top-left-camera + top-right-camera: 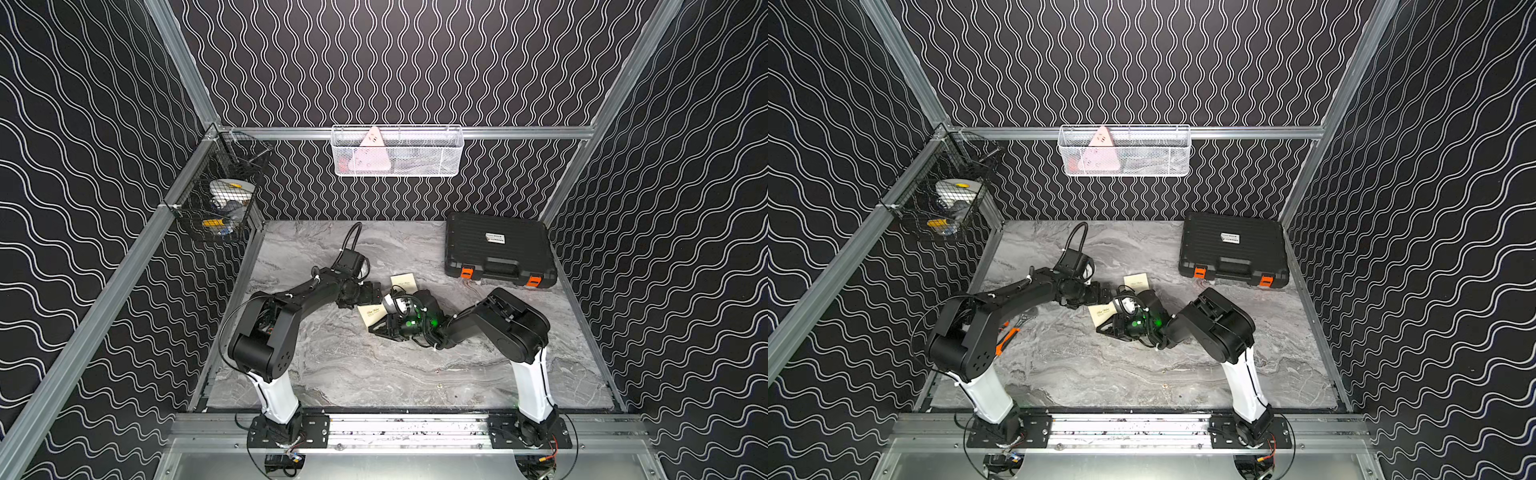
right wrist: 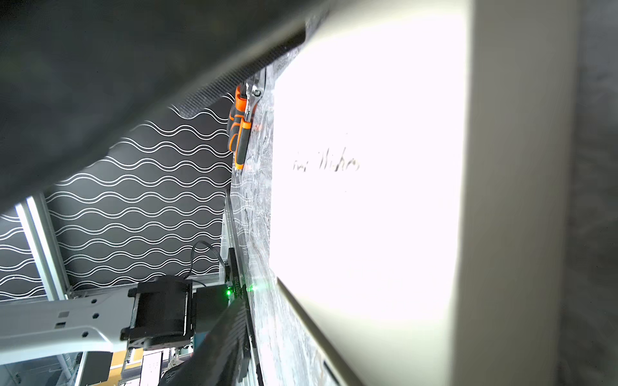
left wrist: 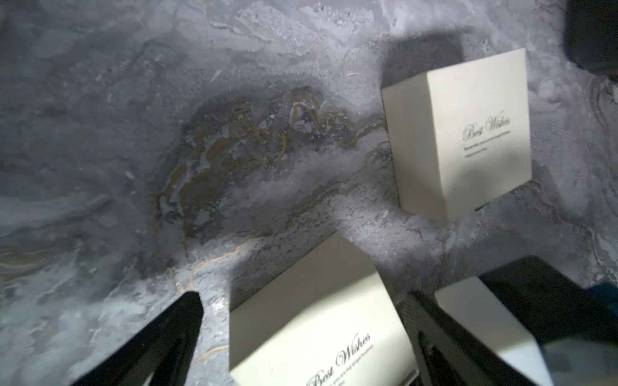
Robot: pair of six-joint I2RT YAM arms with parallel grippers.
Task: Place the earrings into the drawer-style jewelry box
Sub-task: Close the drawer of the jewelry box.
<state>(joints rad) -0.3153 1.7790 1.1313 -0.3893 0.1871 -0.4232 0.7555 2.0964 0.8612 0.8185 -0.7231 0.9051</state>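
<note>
My left gripper (image 3: 304,297) is spread as wide as it goes and holds nothing. Its two fingers straddle the near Best Wishes box (image 3: 317,327), which lies flat on the marble tabletop (image 1: 353,374), and I see neither pad pressing on it. My right gripper (image 1: 374,331) comes at that same box from the opposite side with its jaws about halfway apart. Glare washes out its wrist view, so I cannot tell whether it is clamped on the box or only sits against it, nor whether the drawer is out. The far Best Wishes box (image 3: 468,133) stands apart, back toward the black tool case (image 1: 498,249). The only earring (image 1: 439,386) I can make out is a tiny gold speck in a top view, on bare marble near the front edge, well apart from both grippers and both boxes. From my hands it lies back toward my own bases and over on the right arm's side, so I judge the right gripper the nearer one for the pick. It is too small for me to read any long axis, so I would expect to settle the jaw angle only once a wrist camera is over it.
</note>
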